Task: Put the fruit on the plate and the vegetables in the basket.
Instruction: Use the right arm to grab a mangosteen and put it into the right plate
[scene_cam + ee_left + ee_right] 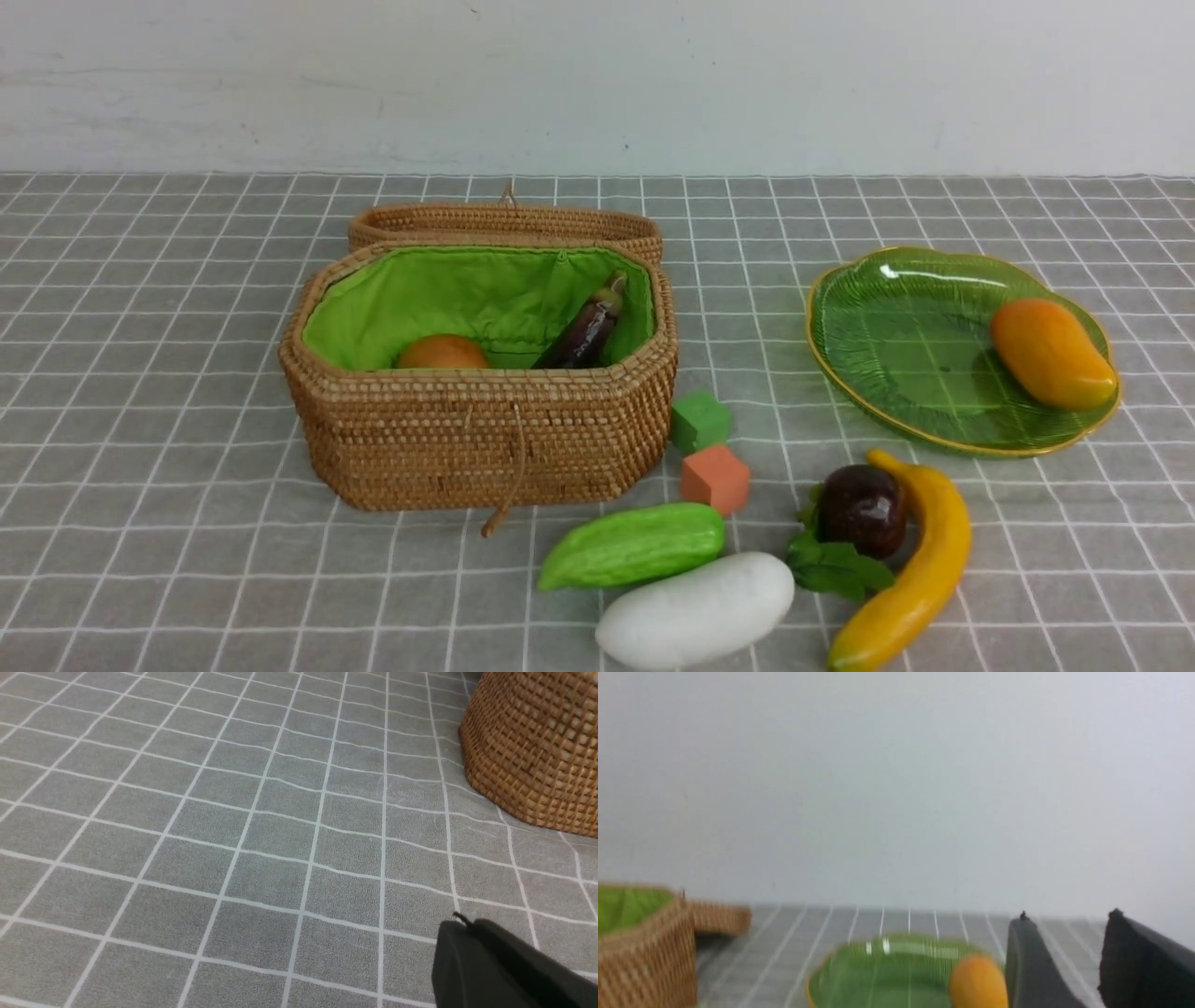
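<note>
You have a staged robot-test setup here, more lab than home: a worktop (140, 420) under grey grid-checked cloth (233, 835), a plain white wall (597, 84) behind it, a glossy toy banana (910, 569) and two coloured cubes (715, 479) laid out

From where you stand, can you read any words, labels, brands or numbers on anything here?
None: no word, label, number or sign shows in any view.
The basket, plate, green cube and orange cube are unmarked.
The right wrist view is too blurred to tell.
</note>
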Controlling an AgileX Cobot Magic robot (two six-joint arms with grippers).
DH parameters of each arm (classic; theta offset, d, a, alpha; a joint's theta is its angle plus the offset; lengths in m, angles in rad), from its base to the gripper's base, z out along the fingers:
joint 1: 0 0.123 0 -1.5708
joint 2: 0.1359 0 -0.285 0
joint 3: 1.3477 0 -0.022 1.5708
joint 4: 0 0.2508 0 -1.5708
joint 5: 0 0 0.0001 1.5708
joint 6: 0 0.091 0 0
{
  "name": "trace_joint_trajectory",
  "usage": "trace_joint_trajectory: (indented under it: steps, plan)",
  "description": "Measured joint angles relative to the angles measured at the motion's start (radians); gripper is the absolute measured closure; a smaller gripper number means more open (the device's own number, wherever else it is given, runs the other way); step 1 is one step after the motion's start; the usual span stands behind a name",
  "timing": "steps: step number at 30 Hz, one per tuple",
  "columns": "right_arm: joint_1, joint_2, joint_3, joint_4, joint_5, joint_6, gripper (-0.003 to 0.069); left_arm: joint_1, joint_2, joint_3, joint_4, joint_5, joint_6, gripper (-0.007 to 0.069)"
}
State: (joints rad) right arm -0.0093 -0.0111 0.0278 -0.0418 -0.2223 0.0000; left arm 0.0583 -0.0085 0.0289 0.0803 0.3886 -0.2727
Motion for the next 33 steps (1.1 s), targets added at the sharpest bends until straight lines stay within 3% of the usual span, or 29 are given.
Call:
trace_joint_trajectory:
  steps: [2,5,8,10,11,16,20,26,33]
  plan:
    - [0.0,0.0,0.0,0.016,-0.091,0.047,0.0417,0.0,0.0,0.0,0.0,0.0,0.0,0.0636]
    - [0.0,0.0,-0.04,0.122,-0.14,0.229,0.0417,0.0,0.0,0.0,0.0,0.0,0.0,0.0634]
    - [0.0,0.0,-0.125,0.212,-0.078,0.301,0.0417,0.0,0.0,0.0,0.0,0.0,0.0,0.0631]
    - [0.0,0.031,-0.274,0.248,0.069,0.315,0.0417,0.0,0.0,0.0,0.0,0.0,0.0,0.0629]
    - [0.0,0.036,-0.274,0.248,0.069,0.314,0.0417,0.0,0.0,0.0,0.0,0.0,0.0,0.0629]
    - [0.0,0.331,-0.701,0.232,0.502,0.23,0.0417,0.0,0.0,0.0,0.0,0.0,0.0,0.0623]
    - [0.0,0.561,-0.851,0.209,0.699,0.133,0.0417,0.0,0.0,0.0,0.0,0.0,0.0,0.0618]
    - [0.001,0.795,-0.859,0.219,0.762,0.016,0.0417,0.0,0.0,0.0,0.0,0.0,0.0,0.0612]
    - [0.04,1.111,-0.828,0.407,0.884,-0.015,0.0389,0.0,0.0,0.0,0.0,0.0,0.0,0.0606]
